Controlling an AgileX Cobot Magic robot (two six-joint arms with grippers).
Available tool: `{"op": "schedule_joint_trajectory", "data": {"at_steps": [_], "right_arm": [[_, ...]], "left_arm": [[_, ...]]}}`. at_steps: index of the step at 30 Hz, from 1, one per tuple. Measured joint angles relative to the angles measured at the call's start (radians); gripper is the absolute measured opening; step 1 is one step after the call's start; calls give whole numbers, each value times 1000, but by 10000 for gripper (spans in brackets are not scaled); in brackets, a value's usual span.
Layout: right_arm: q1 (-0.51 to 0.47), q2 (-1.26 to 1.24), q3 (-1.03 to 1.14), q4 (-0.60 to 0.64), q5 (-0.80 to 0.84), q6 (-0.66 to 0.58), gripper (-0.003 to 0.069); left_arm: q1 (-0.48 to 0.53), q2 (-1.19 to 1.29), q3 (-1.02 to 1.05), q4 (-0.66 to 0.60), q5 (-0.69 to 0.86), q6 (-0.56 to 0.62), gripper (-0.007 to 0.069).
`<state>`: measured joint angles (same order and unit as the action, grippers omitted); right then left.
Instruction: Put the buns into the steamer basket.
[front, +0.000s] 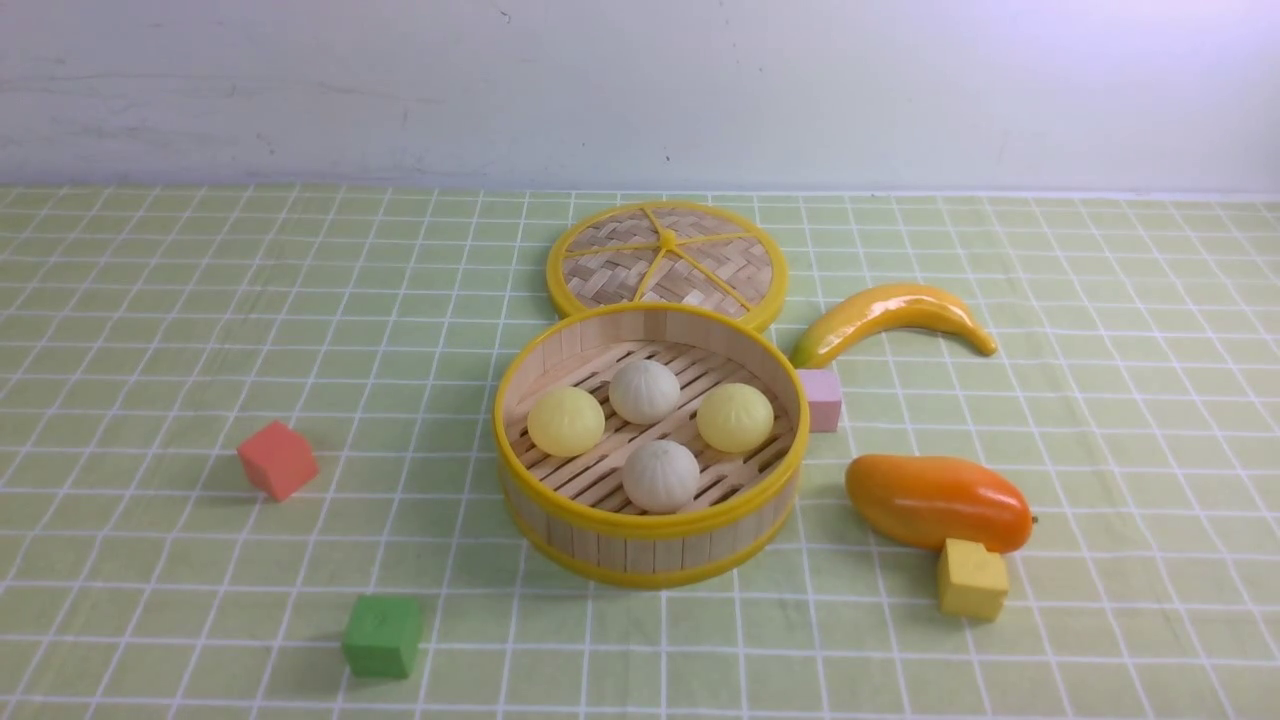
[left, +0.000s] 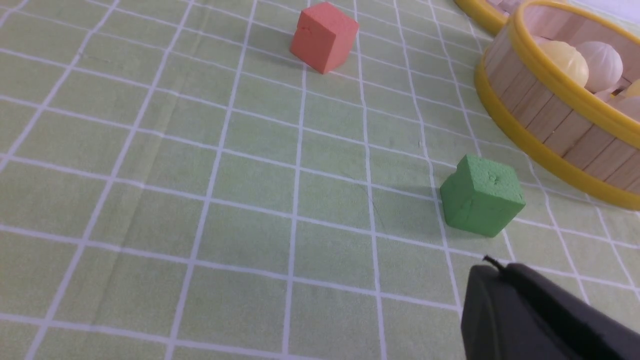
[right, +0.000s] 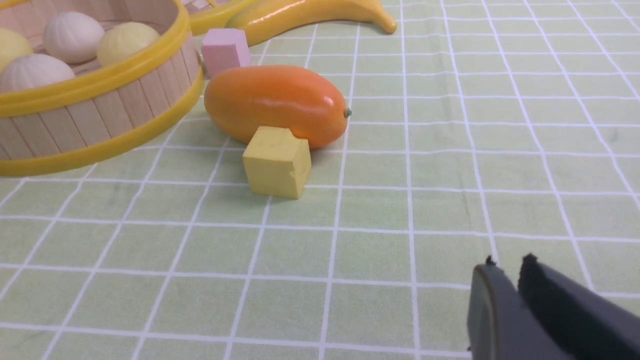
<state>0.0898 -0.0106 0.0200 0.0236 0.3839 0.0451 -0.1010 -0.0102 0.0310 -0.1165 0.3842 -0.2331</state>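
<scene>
All four buns (front: 661, 477) sat inside the steamer basket (front: 650, 550), its rim standing above them. Open cloth (right: 450, 200) lay around my right claw (right: 507, 272), tips slightly parted; my left claw (left: 492, 270) was pressed together. Both arms were mostly cut off.

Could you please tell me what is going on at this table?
The robot is putting buns into a steamer basket, and all four are inside: two pale yellow, two off-white. Neither hand is holding anything. The woven lid lies behind the basket, not on it.
</scene>
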Motion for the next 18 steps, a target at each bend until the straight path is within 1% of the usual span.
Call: {"op": "schedule_joint_trajectory", "data": {"at_steps": [18], "right_arm": [[0, 0, 0, 0, 0, 0, 99]], "left_arm": [[0, 0, 0, 0, 0, 0, 4]]}}
